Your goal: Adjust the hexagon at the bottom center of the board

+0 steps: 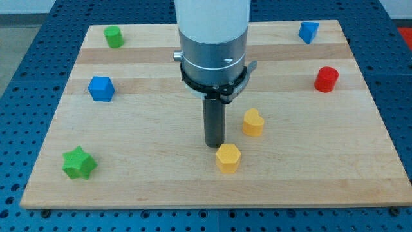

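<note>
The wooden board (193, 187) carries a blue cube (101, 88) and green star (78, 162) at left, a green block (114, 37) upper left, a blue block (308, 31) and red cylinder (326, 79) at right. At bottom center sits the yellow hexagon (228, 158), a yellow heart-like block (253, 122) just above it. The arm hangs upright and has no claw; my tip (214, 146) stands just left of the hexagon's upper edge.

The yellow hexagon block (228, 157) lay flat on the wooden board, near the view's bottom edge and about at its centre. Its top face was a lighter orange-yellow than its darker side walls. It sat upright, one flat side wall turned toward the view's bottom.
</note>
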Controlling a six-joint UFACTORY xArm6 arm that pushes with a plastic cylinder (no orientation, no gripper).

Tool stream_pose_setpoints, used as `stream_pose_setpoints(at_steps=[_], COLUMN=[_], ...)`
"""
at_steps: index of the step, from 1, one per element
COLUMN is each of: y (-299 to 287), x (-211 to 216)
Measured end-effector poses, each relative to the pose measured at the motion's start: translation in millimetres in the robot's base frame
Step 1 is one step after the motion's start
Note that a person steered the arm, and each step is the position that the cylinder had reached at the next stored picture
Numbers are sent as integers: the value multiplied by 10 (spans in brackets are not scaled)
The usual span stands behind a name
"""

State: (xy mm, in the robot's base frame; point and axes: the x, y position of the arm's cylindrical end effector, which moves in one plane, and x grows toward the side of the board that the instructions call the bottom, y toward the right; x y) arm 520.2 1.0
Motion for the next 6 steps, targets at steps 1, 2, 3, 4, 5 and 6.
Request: stream_pose_setpoints(at_steps=[1, 2, 3, 4, 5, 6], y=[101, 112, 112, 112, 112, 112], x=[0, 2, 38, 56, 56, 56])
